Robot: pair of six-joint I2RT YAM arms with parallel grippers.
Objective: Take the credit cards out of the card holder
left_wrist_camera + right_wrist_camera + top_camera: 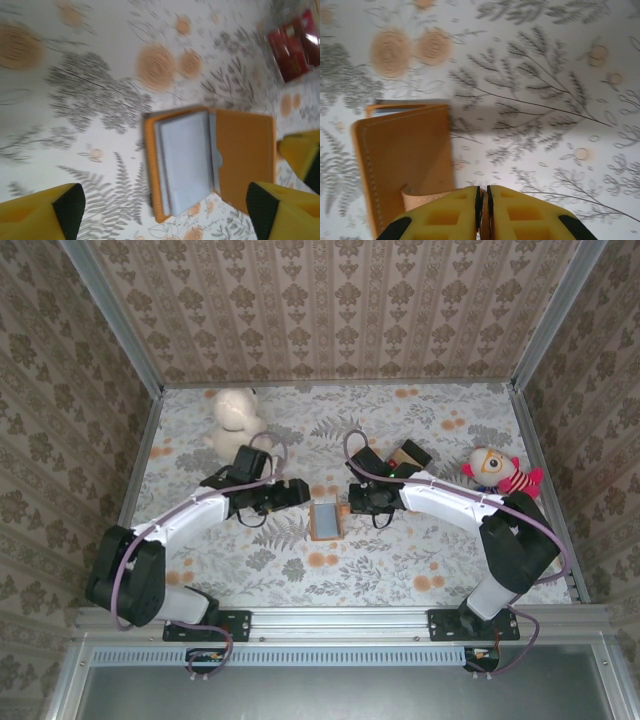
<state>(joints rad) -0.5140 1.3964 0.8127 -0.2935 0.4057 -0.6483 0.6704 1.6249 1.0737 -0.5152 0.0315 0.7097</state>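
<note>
Jaws: right jaws were pressed together, and the yellow fingers [450, 215] appeared to nip a curled tan flap at the near edge of the card holder [405, 155]. I judged this an anchoring grip, meant to keep the cover laid back and hold the wallet steady.

Left jaws stood spread wide, with one finger [40, 212] showing on each side of the open holder in the wrist view. They hung above it, and no contact could be made out. The approach was probably aimed at the blue-grey pocket pages [185, 160], which faced up with no red showing at their edges.

The holder was held up off the bench [400, 560] by the right jaws, midway between the left arm [190, 510] and the right arm [450, 502].

Red flat pieces, part of a brown and black packet, lay well apart from the holder at the far corner of the left wrist view. They were too blurred to count.

Farther back stood this packet, a white plush toy [232, 415] and a red-dressed doll [500, 472], all clear of the work.
</note>
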